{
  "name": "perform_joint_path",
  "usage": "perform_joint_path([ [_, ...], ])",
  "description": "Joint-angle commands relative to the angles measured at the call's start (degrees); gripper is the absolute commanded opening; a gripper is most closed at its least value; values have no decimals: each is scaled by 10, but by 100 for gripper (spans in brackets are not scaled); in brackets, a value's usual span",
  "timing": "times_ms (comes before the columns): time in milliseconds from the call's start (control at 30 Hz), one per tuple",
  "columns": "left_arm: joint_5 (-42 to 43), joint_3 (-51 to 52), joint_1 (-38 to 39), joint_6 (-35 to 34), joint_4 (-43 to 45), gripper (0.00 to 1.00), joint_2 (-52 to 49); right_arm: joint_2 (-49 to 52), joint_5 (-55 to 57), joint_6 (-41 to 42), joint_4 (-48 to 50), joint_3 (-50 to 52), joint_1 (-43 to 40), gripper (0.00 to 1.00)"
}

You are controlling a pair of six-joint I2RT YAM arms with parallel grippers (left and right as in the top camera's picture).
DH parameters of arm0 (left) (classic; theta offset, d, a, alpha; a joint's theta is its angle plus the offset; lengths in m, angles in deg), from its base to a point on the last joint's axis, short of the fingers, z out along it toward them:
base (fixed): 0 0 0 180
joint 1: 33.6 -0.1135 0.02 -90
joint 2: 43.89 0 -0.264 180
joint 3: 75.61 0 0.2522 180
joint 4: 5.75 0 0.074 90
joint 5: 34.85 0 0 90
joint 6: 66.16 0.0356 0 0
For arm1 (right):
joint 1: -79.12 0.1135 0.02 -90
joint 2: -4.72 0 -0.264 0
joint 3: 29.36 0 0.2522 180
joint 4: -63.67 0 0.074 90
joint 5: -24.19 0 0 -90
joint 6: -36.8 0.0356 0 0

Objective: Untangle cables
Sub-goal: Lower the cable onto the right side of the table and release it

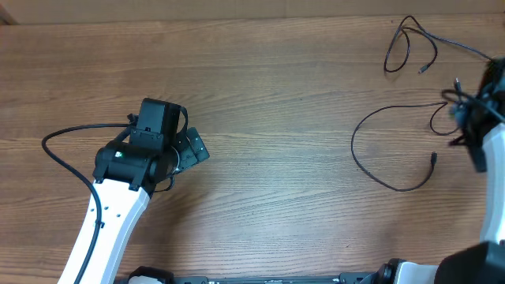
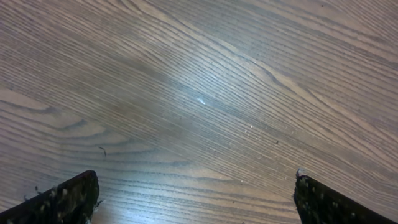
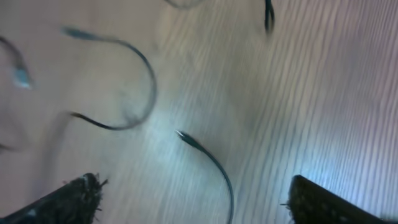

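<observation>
Two thin black cables lie loose on the wooden table at the right. One cable [image 1: 411,43] is bunched in a small loop at the far right corner. The other cable [image 1: 371,162] sweeps in a wide open curve, its plug tip [image 1: 434,160] at the near end. My right gripper [image 1: 460,118] hovers over this cable's far end, open; in the right wrist view a cable end [image 3: 208,158] lies on the table between the spread fingers [image 3: 78,199], not gripped. A second curl of cable [image 3: 140,74] lies beyond. My left gripper [image 1: 196,150] is open over bare wood, far from the cables.
The left arm's own thick black wire [image 1: 59,142] arcs out to the left of its wrist. The table's far edge [image 1: 237,20] runs along the top. The left wrist view shows only wood grain between its fingers [image 2: 62,202].
</observation>
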Motion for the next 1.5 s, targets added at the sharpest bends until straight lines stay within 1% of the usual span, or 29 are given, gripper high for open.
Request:
perform_joint_path([
  [0, -9, 2, -2, 1, 2, 99, 10, 27, -16, -5, 38, 89, -2, 86],
  [33, -9, 2, -2, 1, 2, 100, 10, 31, -16, -23, 65, 115, -2, 80],
  [67, -9, 2, -2, 1, 2, 99, 10, 35, -17, -42, 90, 136, -2, 70],
  [100, -9, 2, -2, 1, 2, 100, 10, 39, -17, -56, 116, 159, -2, 63],
  [167, -9, 2, -2, 1, 2, 99, 10, 45, -17, -63, 154, 200, -2, 56],
  [200, -9, 2, -2, 1, 2, 100, 10, 46, -18, -63, 165, 215, -2, 54],
  [333, -9, 2, -2, 1, 2, 99, 10, 47, -36, -63, 214, 266, -2, 55],
  [500, -9, 2, -2, 1, 2, 100, 10, 47, -25, -64, 289, 325, -2, 51],
  [667, -9, 2, -2, 1, 2, 99, 10, 47, -26, -65, 393, 394, -2, 43],
  [733, -9, 2, -2, 1, 2, 99, 10, 47, -28, -80, 423, 415, -2, 36],
  [800, -9, 2, -2, 1, 2, 100, 10, 47, -30, -94, 450, 433, -2, 26],
  [833, -9, 2, -2, 1, 2, 99, 10, 47, -30, -99, 466, 442, -2, 18],
  [867, -9, 2, -2, 1, 2, 99, 10, 47, -30, -108, 482, 449, -2, 6],
  [900, -9, 2, -2, 1, 2, 99, 10, 47, -30, -120, 495, 450, -2, 4],
  [967, -9, 2, -2, 1, 2, 100, 10, 47, -33, -152, 521, 445, -2, 4],
  [1067, -9, 2, -2, 1, 2, 99, 10, 47, -31, -156, 501, 395, -2, 4],
  [1233, -9, 2, -2, 1, 2, 100, 10, 47, 19, -156, 404, 272, -2, 4],
  [1367, -9, 2, -2, 1, 2, 100, 10, 47, 69, -158, 318, 146, -3, 4],
  [1467, -9, 2, -2, 1, 2, 100, 10, 47, 79, -188, 302, 77, -3, 4],
])
